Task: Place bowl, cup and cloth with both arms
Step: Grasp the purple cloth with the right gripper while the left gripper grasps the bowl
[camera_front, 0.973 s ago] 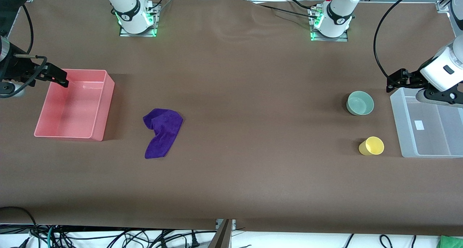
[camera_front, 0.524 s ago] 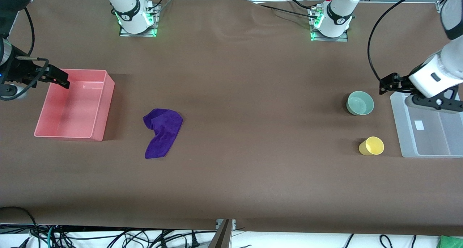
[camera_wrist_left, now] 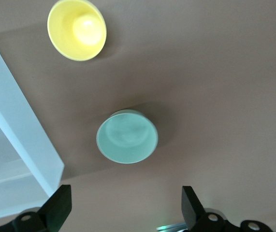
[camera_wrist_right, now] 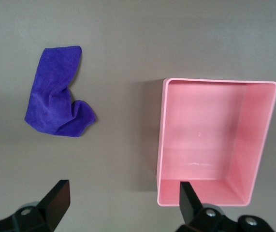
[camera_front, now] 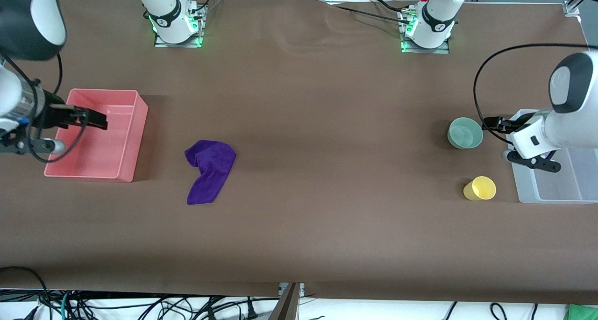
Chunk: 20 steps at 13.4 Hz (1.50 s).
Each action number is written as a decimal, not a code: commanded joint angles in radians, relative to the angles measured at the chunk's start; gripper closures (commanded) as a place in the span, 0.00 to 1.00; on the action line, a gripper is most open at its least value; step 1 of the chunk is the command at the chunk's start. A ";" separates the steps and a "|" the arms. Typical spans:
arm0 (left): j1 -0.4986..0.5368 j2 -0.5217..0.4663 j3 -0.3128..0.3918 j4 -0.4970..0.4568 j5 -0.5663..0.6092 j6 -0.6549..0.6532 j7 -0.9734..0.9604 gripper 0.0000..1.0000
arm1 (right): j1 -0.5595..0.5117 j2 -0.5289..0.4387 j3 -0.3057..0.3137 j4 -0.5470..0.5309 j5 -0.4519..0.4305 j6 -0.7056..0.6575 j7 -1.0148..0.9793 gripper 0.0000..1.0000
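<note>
At the right arm's end of the table, the right gripper is held in the air over the pink bin. Its fingers are spread wide apart in the right wrist view, and nothing is held between them. The pink bin stands open-topped, with nothing seen inside it. The purple cloth lies crumpled on the brown table, just beside the bin toward the middle of the table and well apart from the right gripper; in the right wrist view the cloth is seen clear of the bin.

Toward the left arm's end, the mint-green bowl stands upright on the table. The yellow cup stands nearer to the front camera than the bowl, upright with its mouth showing, apart from the bowl. The left gripper is held high above the table, between the bowl and the clear bin. Its fingers are parted widely in the left wrist view and nothing is gripped; the bowl is seen ahead of the gap between them, the cup farther off, and the clear bin to one side.
</note>
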 commanded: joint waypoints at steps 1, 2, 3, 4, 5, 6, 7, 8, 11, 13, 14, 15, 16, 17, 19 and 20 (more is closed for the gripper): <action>0.062 -0.075 -0.008 -0.205 0.052 0.178 0.089 0.00 | 0.003 -0.007 0.062 -0.149 0.019 0.147 0.061 0.00; 0.096 -0.090 -0.009 -0.286 0.052 0.262 0.131 0.00 | 0.003 -0.006 0.069 -0.194 0.019 0.196 0.091 0.00; 0.105 -0.107 -0.011 -0.361 0.052 0.343 0.166 0.00 | 0.003 -0.004 0.087 -0.240 0.019 0.249 0.107 0.00; 0.105 -0.121 -0.009 -0.429 0.052 0.417 0.171 0.00 | 0.001 0.000 0.107 -0.291 0.017 0.305 0.122 0.00; 0.108 -0.122 -0.011 -0.487 0.052 0.497 0.175 0.00 | 0.003 0.014 0.112 -0.334 0.014 0.356 0.154 0.00; 0.113 -0.118 -0.009 -0.540 0.052 0.592 0.180 0.00 | 0.010 0.037 0.118 -0.363 0.014 0.393 0.185 0.00; 0.136 -0.106 -0.009 -0.583 0.052 0.688 0.200 0.00 | 0.018 0.055 0.124 -0.385 0.014 0.434 0.187 0.00; 0.142 -0.074 -0.011 -0.604 0.052 0.764 0.208 0.00 | 0.035 0.074 0.124 -0.417 0.009 0.495 0.190 0.00; 0.162 0.012 -0.011 -0.603 0.052 0.855 0.211 0.10 | 0.064 0.130 0.126 -0.518 0.002 0.707 0.219 0.00; 0.161 0.025 -0.012 -0.597 0.052 0.857 0.208 0.77 | 0.086 0.186 0.126 -0.541 0.000 0.812 0.230 0.00; 0.161 0.040 -0.012 -0.591 0.052 0.855 0.211 0.91 | 0.102 0.219 0.124 -0.543 0.000 0.864 0.257 0.00; 0.162 0.045 -0.012 -0.591 0.052 0.855 0.212 1.00 | 0.118 0.244 0.124 -0.544 -0.001 0.902 0.285 0.00; 0.161 0.045 -0.012 -0.591 0.052 0.852 0.212 1.00 | 0.129 0.262 0.124 -0.544 -0.001 0.924 0.293 0.00; 0.158 0.043 -0.012 -0.588 0.052 0.849 0.214 1.00 | 0.136 0.276 0.124 -0.544 -0.001 0.941 0.296 0.00; 0.158 0.039 -0.014 -0.580 0.052 0.847 0.212 1.00 | 0.142 0.298 0.124 -0.544 -0.001 0.975 0.296 0.14; 0.158 0.030 -0.014 -0.560 0.052 0.818 0.211 1.00 | 0.144 0.299 0.124 -0.544 -0.001 0.976 0.294 0.63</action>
